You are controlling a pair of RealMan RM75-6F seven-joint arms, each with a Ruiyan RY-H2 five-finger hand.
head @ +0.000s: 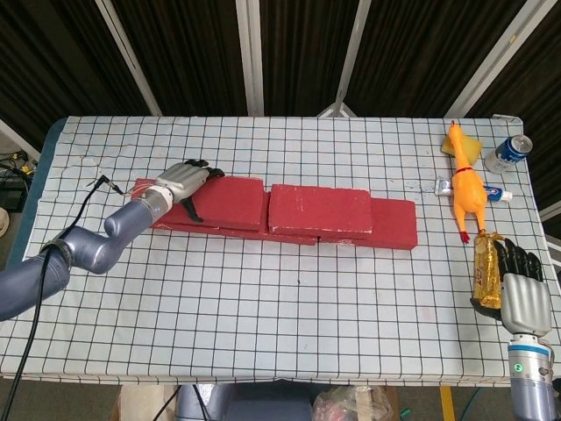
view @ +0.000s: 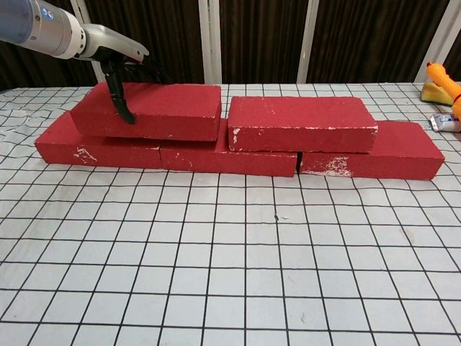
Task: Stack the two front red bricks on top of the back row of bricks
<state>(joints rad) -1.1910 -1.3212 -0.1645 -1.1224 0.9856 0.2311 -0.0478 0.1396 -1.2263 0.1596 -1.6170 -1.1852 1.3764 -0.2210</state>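
A bottom row of red bricks lies across the table. Two red bricks are above it. The left upper brick is just above the row, and my left hand grips its left end, thumb down its front face. The right upper brick lies flat beside it with a narrow gap between them. My right hand hovers at the table's right edge, far from the bricks, fingers apart and holding nothing.
A snack bar lies just left of my right hand. A rubber chicken, a yellow sponge, a tube and a can sit at the back right.
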